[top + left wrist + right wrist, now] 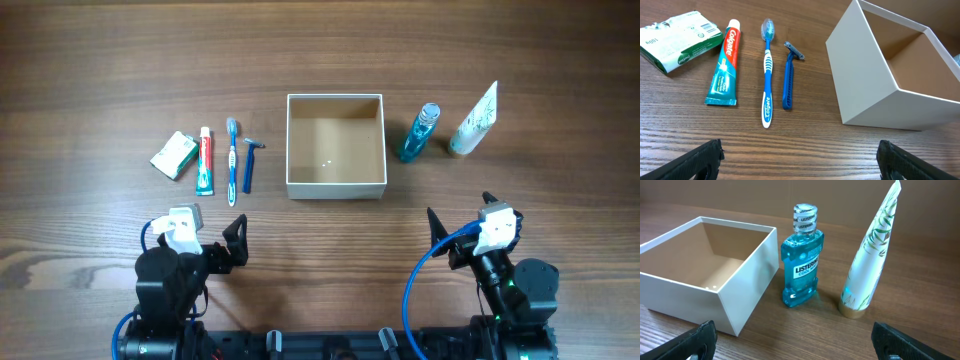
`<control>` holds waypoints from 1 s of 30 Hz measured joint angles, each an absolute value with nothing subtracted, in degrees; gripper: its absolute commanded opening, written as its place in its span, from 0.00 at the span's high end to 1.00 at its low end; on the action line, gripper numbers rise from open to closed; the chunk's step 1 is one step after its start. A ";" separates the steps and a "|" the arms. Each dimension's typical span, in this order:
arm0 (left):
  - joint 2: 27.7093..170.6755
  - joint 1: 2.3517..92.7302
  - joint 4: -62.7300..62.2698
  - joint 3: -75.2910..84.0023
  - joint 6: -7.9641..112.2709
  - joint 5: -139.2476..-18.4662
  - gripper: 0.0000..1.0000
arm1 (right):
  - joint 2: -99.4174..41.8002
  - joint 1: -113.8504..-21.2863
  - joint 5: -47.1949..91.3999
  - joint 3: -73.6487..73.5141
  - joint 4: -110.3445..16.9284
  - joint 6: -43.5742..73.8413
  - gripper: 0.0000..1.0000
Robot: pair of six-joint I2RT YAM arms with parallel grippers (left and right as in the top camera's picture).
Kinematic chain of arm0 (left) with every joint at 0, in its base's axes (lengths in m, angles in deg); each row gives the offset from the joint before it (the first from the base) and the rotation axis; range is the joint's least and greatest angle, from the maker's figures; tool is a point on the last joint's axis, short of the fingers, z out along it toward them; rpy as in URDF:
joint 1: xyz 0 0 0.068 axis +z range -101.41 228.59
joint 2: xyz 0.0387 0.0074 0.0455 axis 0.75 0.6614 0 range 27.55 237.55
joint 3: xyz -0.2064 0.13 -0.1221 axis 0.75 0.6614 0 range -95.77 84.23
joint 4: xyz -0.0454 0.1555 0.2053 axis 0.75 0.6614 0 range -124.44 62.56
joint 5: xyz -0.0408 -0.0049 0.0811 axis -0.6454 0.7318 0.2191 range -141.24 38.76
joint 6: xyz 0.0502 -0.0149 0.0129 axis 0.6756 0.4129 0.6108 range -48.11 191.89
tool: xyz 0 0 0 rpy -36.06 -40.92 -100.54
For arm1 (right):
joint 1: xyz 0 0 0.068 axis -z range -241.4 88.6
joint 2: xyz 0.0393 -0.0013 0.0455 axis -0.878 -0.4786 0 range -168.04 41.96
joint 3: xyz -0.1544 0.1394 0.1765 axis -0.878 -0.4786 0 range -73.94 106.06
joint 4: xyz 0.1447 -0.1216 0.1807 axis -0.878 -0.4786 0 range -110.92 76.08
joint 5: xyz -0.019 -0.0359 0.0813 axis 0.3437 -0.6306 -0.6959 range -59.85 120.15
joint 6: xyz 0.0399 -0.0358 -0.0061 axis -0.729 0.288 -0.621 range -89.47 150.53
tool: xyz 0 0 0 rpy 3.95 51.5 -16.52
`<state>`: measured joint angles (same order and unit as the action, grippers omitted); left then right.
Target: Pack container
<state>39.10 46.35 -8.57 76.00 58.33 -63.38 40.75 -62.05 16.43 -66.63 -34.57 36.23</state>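
Observation:
The container (336, 186), a square white box with a tan inside, stands empty at the table's middle; it also shows in the left wrist view (875, 95) and right wrist view (747, 287). Left of it lie a green soap packet (173, 154), a toothpaste tube (205, 160), a blue toothbrush (232, 160) and a blue razor (250, 163). Right of it stand a blue mouthwash bottle (420, 132) and a white tube (475, 120). My left gripper (215, 245) and right gripper (458, 235) are open and empty near the front edge.
The wooden table (100, 60) stretches around the items. The left wrist view shows the soap packet (677, 41), toothpaste (724, 62), toothbrush (768, 75) and razor (788, 75); the right wrist view shows the mouthwash (802, 260) and white tube (872, 255).

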 measured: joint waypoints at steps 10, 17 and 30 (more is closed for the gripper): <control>39.10 46.35 -8.57 76.00 58.33 -63.38 0.00 | 40.75 -62.05 16.41 -66.63 -34.57 36.23 0.00; 39.10 46.35 -8.57 76.00 58.35 -63.38 0.00 | 40.75 -62.05 15.88 -66.63 -34.57 36.20 0.00; 39.10 46.35 -8.55 76.00 58.33 -63.38 0.00 | 39.51 -62.05 10.11 -62.76 -35.86 24.95 0.00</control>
